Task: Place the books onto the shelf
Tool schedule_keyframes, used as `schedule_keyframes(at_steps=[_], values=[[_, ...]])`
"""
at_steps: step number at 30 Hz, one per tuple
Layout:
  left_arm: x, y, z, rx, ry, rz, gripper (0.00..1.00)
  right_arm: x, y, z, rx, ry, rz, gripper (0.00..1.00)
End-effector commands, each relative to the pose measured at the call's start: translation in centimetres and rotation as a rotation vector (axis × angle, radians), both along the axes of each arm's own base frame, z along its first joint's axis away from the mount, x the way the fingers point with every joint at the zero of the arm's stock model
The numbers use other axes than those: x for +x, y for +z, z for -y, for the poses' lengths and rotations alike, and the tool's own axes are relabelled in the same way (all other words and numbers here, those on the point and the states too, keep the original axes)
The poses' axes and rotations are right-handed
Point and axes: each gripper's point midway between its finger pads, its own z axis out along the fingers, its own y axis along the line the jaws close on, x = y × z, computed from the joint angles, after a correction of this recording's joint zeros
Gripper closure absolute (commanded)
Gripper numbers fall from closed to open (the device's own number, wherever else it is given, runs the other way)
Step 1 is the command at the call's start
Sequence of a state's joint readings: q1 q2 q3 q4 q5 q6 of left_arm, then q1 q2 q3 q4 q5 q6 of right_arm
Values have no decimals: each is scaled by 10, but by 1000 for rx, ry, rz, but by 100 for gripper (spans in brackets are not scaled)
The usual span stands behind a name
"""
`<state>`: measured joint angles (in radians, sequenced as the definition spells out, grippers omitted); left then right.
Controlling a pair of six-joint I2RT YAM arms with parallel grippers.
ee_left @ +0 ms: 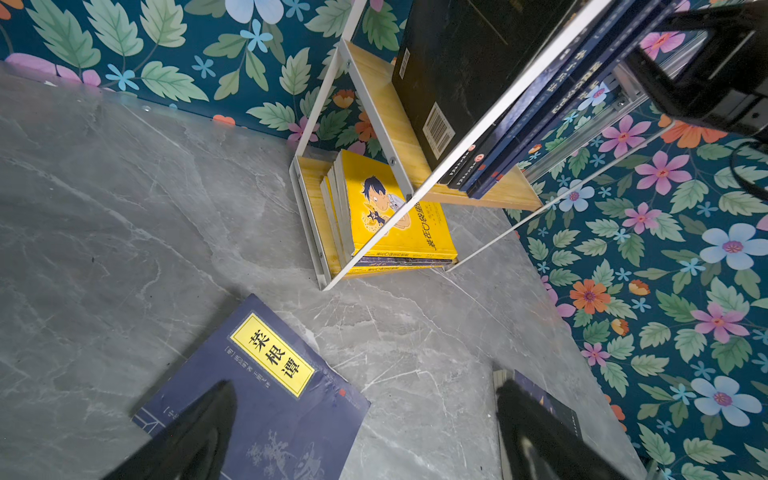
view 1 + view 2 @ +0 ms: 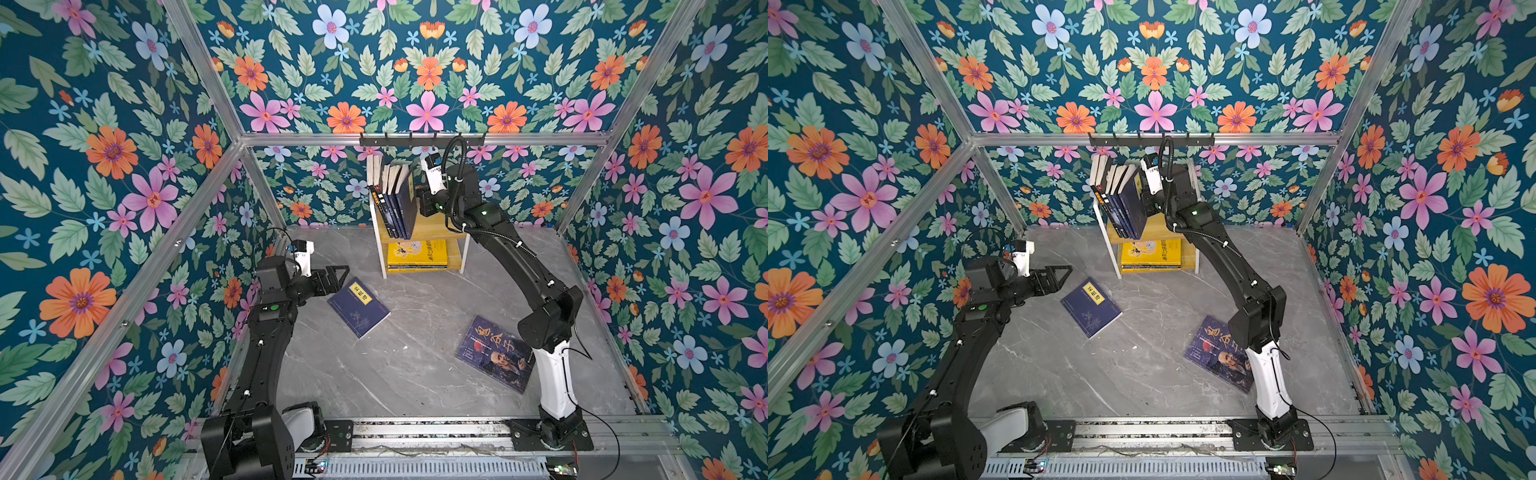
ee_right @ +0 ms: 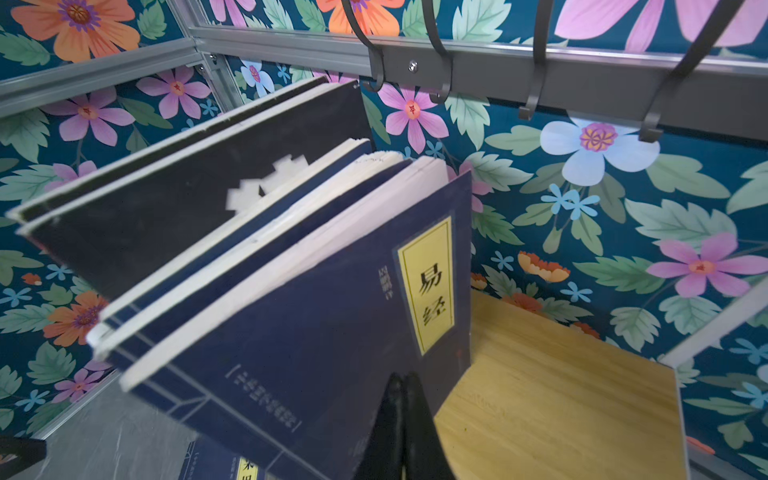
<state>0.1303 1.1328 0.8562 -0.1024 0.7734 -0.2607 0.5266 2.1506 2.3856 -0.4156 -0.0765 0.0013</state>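
Left of the table's [image 2: 415, 332] middle, the wide-open left gripper [image 2: 337, 277] hovers by a flat navy book [image 2: 358, 306] that could skid away. The right gripper [image 3: 401, 386], pinched shut on nothing, touches the tilted row [image 2: 399, 199] on the shelf's [image 2: 434, 230] upper board. Withdrawing may topple it.

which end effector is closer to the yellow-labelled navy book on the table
Left. The left end effector hangs open by the labelled corner of the navy book; the right end effector is shut, up at the shelf beside the standing books.
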Motion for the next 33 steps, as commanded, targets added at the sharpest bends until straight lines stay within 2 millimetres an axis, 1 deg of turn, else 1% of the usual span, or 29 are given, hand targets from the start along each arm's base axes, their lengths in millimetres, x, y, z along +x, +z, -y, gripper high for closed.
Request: schedule_keyframes(at_steps=[1, 3, 5, 8, 10, 13, 16, 17, 20, 21, 23, 26, 30, 31, 32, 33], values=[[1, 2, -1, 6, 2, 16, 0, -1, 4, -4, 15, 25, 11, 94], [1, 5, -1, 3, 1, 17, 0, -5, 5, -12, 35, 56, -2, 94], [1, 4, -1, 3, 1, 17, 0, -7, 8, -14, 30, 57, -1, 94], [1, 2, -1, 7, 2, 14, 0, -12, 12, -6, 24, 28, -23, 93], [3, 4, -1, 7, 3, 12, 0, -20, 13, 2, 21, 9, -42, 90], [3, 1, 0, 12, 1, 9, 0, -37, 7, 18, 14, -23, -62, 81], [5, -2, 0, 4, 0, -4, 0, -58, 1, 38, 24, -72, -86, 75], [6, -3, 0, -1, 5, -12, 0, -67, 0, 45, 28, -83, -93, 71], [8, -7, -1, 2, 16, -19, 0, -91, -13, 62, 34, -104, -126, 60], [7, -9, -1, 6, 10, -18, 0, -101, -13, 71, 45, -119, -132, 56], [8, -10, -1, 10, 8, -19, 0, -117, -27, 85, 44, -153, -173, 49], [7, -11, 1, 7, 1, -24, 0, -142, -55, 108, 56, -217, -241, 40], [8, -14, 3, 5, -5, -29, 0, -175, -96, 140, 69, -309, -334, 23], [9, -14, 3, 4, -5, -30, 0, -183, -109, 148, 73, -337, -370, 21], [9, -14, 3, 4, -7, -31, 0, -193, -122, 156, 80, -365, -409, 17], [8, -16, 3, 3, -9, -34, 0, -202, -136, 165, 81, -402, -445, 2]])
